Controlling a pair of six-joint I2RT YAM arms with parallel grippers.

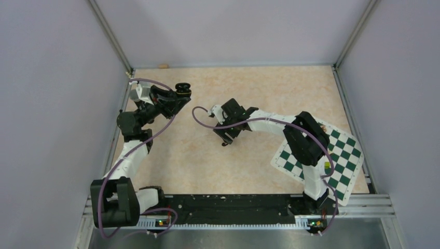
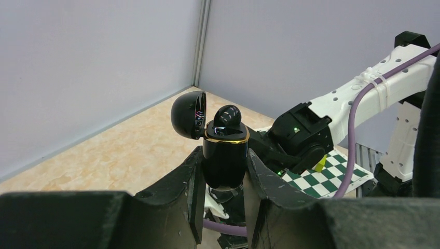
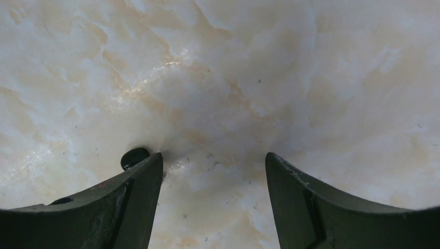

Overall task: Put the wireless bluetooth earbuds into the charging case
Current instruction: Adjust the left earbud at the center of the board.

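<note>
Black charging case (image 2: pixel 224 148) clamped in left claw (image 2: pixel 224 168); right claw (image 3: pixel 212 158) agape.

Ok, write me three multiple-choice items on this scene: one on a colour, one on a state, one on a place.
1. The rim of the charging case is: A) silver B) gold C) red
2. The lid of the case, held by the left gripper, is: A) shut B) missing C) open
3. The loose earbud lies: A) on the table by a right gripper fingertip B) inside the case C) between the left gripper's fingers

Answers: 1 B, a gold band rings the case mouth. 2 C, the lid stands tipped back off the body. 3 A, the right wrist view shows it on the table beside one fingertip of the open jaws.
</note>
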